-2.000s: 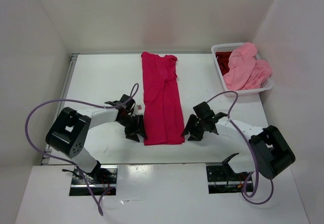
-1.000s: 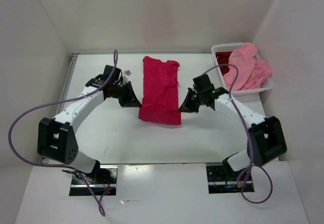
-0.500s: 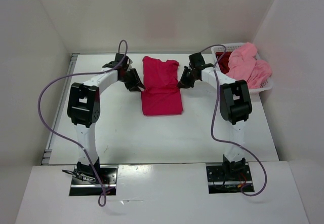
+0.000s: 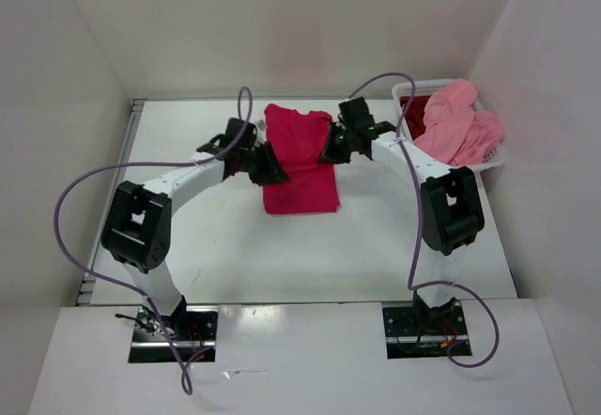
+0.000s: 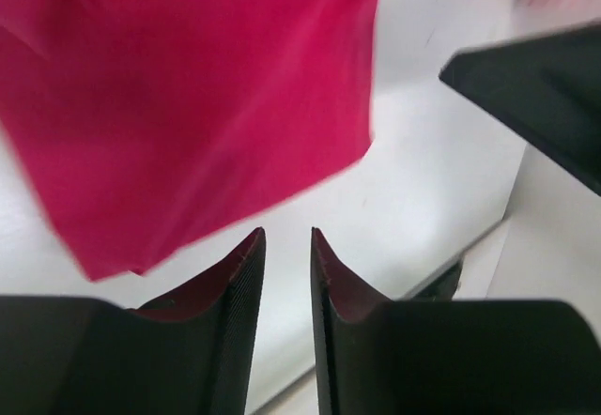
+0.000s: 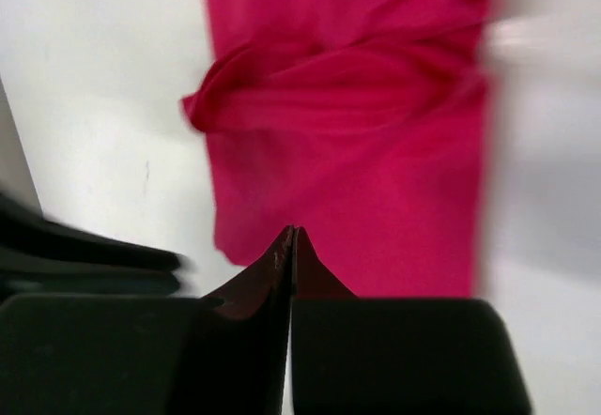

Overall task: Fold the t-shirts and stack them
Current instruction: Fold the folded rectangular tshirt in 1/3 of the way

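While the crimson-pink t-shirt [image 4: 300, 178] lies folded into a rough rectangle on the far middle of the desk [image 4: 282, 255], the 2 arms reach toward it from either side. The left gripper [image 4: 269, 169] is at the shirt's left edge; its wrist view shows the fingers [image 5: 246, 274] parted by a narrow gap with nothing between them, the cloth lying beyond the tips. The right gripper [image 4: 331, 148] sits over the shirt's upper right edge with its jaws pressed fully together, and no cloth shows pinched between them. At the far right corner stands a white lattice basket [image 4: 413, 87], with the salmon pink t-shirt [image 4: 455, 124] heaped over its rim and the dark red t-shirt [image 4: 411, 110] tucked inside beside it.
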`<state>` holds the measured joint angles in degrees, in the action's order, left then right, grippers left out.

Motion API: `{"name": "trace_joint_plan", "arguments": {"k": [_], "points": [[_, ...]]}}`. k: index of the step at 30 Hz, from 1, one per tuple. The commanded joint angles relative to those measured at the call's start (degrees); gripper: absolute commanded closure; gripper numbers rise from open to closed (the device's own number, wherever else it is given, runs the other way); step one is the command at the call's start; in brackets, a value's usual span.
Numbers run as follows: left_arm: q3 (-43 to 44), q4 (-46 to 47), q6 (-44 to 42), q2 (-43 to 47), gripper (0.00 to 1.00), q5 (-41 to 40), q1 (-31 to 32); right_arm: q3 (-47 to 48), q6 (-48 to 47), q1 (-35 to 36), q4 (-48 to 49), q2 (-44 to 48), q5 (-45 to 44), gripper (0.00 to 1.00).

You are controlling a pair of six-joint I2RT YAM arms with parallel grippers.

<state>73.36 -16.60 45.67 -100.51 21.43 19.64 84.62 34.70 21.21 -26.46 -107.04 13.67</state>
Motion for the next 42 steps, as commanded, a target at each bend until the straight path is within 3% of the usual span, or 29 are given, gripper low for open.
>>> {"name": "trace_joint_plan", "arguments": {"k": [1, 7, 19, 23, 25, 28, 29, 32, 39, 42], "points": [[-6.2, 3.8, 2.8, -3.2, 0.67, 0.6, 2.7, -0.4, -0.3, 6.1, 2.5, -3.2, -0.4, 1.0], [-7.3, 5.1, 2.1, -3.7, 0.67, -5.3, 2.7, 9.2, -0.9, 8.6, 1.8, -12.6, 0.6, 1.0], [-13.7, 6.9, 3.2, -6.0, 0.67, -5.8, 2.7, 17.1, 0.2, 8.6, 2.3, -23.0, -4.6, 1.0], [-14.2, 5.7, 3.2, -4.9, 0.67, -5.8, 2.7, 27.5, 1.5, 6.9, 3.4, -26.3, -6.5, 1.0], [-14.2, 4.2, 3.2, -2.8, 0.59, -5.3, 2.7, 35.9, 2.1, 6.0, 1.0, -29.3, -7.0, 1.0], [-13.0, 2.6, 2.7, 0.4, 0.43, -5.3, 2.7, 39.4, 2.1, 4.8, -1.9, -28.8, -6.5, 1.0], [-13.0, 2.6, 2.7, 1.2, 0.35, -5.3, 2.7, 37.5, 1.5, 4.8, -1.9, -27.2, -6.5, 1.0], [-13.0, 1.9, 2.7, 4.1, 0.32, -5.3, 2.7, 25.5, 1.5, 4.8, 1.4, -17.8, -5.9, 0.98], [-16.2, 3.1, 2.7, 4.1, 0.35, -2.6, -1.2, -10.3, 5.9, 2.5, 9.3, 6.4, -2.0, 0.92], [-16.8, 3.8, 2.7, 2.0, 0.38, -2.1, -1.9, -20.8, 7.2, 2.0, 10.8, 10.5, -2.0, 0.77]]}}
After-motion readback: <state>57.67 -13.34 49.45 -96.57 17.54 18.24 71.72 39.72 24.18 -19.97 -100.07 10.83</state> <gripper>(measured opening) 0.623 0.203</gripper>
